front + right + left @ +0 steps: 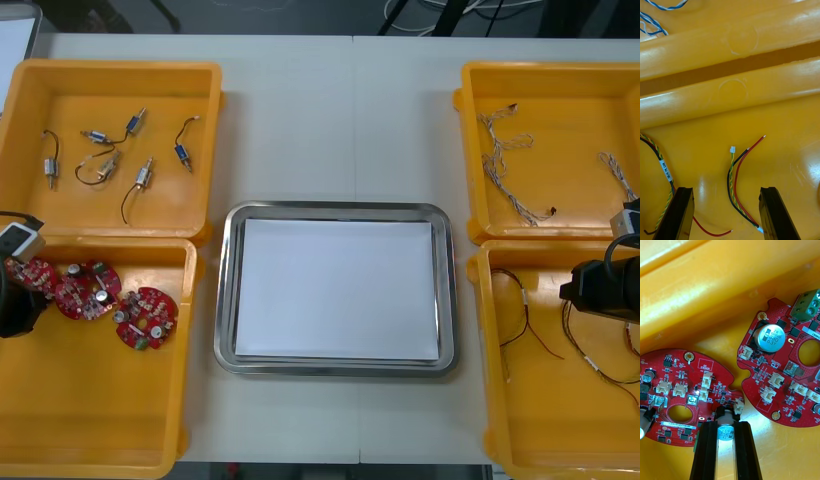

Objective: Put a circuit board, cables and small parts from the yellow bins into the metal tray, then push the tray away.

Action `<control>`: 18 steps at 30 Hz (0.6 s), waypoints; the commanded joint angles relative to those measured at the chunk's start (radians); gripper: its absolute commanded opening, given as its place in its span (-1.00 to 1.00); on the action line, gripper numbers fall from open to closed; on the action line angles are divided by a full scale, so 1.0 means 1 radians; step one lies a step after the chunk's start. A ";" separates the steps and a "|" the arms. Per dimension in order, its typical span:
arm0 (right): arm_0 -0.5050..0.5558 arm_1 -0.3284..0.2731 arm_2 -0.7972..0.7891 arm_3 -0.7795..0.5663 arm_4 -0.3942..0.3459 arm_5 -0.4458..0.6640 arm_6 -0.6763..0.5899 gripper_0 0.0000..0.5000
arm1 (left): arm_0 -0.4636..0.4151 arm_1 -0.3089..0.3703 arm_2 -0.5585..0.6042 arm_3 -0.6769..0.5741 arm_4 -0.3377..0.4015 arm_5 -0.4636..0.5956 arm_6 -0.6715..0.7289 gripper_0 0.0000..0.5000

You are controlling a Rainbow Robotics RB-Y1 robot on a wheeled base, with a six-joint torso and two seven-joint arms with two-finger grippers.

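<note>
My left gripper (726, 425) is down in the near left yellow bin (90, 420), shut on the silver capacitor of a round red circuit board (681, 393). A second board (784, 378) lies just beyond it, and a third (146, 318) lies farther right. My left arm (14, 300) is at the table's left edge. My right gripper (725, 191) hangs open low in the near right bin (540, 420). A red, black and yellow cable (735, 180) lies on the bin floor between its fingers, untouched. The metal tray (340, 208), white inside, is in the middle.
Small metal parts (110, 160) with black leads lie in the far left bin (110, 75). Twisted blue and white cables (510, 165) lie in the far right bin (550, 80). More red and yellow cables (530, 320) lie beside my right arm (600, 285).
</note>
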State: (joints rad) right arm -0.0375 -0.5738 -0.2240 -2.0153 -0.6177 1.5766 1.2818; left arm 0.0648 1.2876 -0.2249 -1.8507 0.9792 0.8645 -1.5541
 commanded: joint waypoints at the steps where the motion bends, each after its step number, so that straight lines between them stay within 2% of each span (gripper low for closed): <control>1: -0.018 -0.017 -0.038 -0.008 -0.017 0.017 -0.026 1.00 | -0.022 0.001 -0.008 -0.015 0.004 0.004 -0.130 -1.00; 3: -0.022 -0.028 -0.041 -0.011 -0.034 0.028 -0.018 1.00 | -0.022 0.004 -0.001 -0.024 0.010 0.018 -0.127 -1.00; 9: -0.010 -0.103 -0.041 -0.016 -0.152 0.028 0.016 1.00 | -0.020 0.004 0.049 -0.078 0.027 0.116 -0.113 -1.00; 18: 0.090 -0.262 -0.041 -0.049 -0.289 -0.063 0.053 1.00 | 0.000 0.006 0.068 -0.147 0.055 0.163 -0.080 -1.00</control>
State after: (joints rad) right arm -0.0011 -0.7496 -0.2378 -2.0263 -0.8739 1.5386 1.2849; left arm 0.0639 1.2876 -0.1850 -1.9579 1.0205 1.0185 -1.5541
